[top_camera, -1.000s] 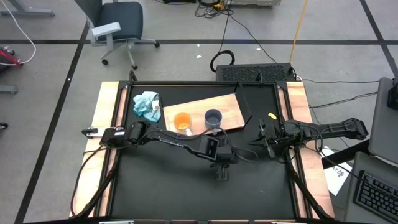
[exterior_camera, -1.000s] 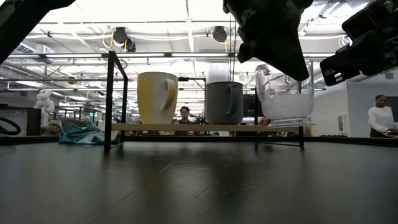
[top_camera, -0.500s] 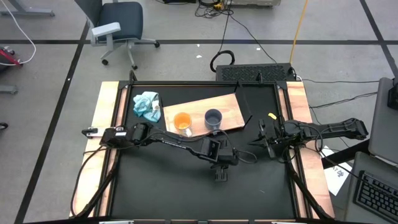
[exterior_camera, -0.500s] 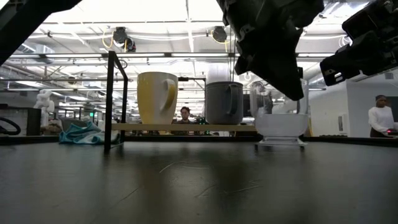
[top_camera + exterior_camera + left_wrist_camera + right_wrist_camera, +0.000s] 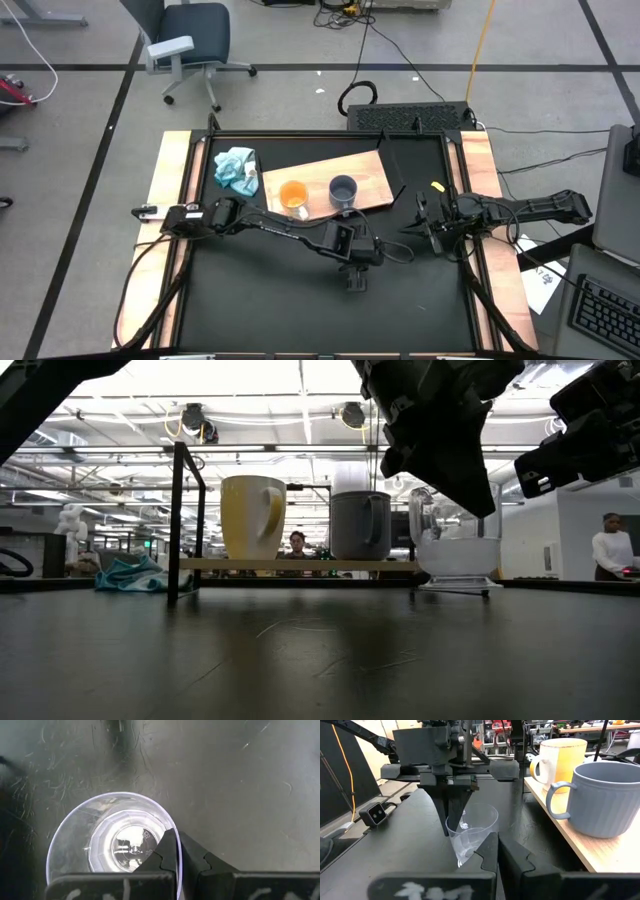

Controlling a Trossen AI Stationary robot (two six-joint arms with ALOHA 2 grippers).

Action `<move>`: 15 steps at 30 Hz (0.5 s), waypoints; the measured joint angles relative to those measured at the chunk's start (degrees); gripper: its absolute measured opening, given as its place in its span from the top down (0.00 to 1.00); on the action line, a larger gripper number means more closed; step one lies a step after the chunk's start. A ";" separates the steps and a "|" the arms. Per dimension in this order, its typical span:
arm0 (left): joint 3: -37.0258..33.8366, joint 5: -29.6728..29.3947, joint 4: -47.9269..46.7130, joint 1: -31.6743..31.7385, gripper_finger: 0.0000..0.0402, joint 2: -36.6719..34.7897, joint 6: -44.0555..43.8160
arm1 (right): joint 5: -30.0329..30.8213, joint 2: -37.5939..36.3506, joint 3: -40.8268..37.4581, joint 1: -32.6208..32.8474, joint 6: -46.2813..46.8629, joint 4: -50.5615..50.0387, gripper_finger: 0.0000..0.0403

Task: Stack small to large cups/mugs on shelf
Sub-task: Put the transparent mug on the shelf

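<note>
So the left gripper (image 5: 454,822) has its fingers pinched on the rim of the glass cup (image 5: 455,545), one finger inside and one outside. In the low view the cup sits at the right of the frame, its base right down at the black table (image 5: 300,290); I can't tell if it's touching. It's not on the shelf (image 5: 372,175) yet. The orange mug (image 5: 293,195) and the grey mug (image 5: 343,189) already stand on the board, mid-frame in the high view.

My worry: a rim pinch on thin clear plastic is sketchy. The cup could swing or slip out on the lift. It also has to clear the board's edge, and the grey mug is close by, so a low approach could clip either.

The right gripper (image 5: 428,226) waits at the table's right edge with its fingers closed on nothing.
</note>
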 joint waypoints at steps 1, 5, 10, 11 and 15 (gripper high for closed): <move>0.00 -0.02 0.24 -0.03 1.00 0.00 0.02 | 0.00 0.00 0.00 0.01 0.00 0.00 1.00; 0.00 -0.33 0.91 -0.15 1.00 0.10 0.02 | 0.00 0.00 0.00 0.01 0.00 0.00 1.00; -0.06 0.94 1.32 -0.13 1.00 1.75 0.35 | 0.00 -0.02 0.00 0.01 0.00 0.00 1.00; -0.04 1.17 2.05 -0.13 1.00 2.04 0.37 | 0.02 -0.01 0.00 0.00 0.00 -0.02 1.00; -0.02 1.64 1.53 -0.15 1.00 2.12 0.68 | 0.02 0.02 0.00 0.01 0.00 -0.05 1.00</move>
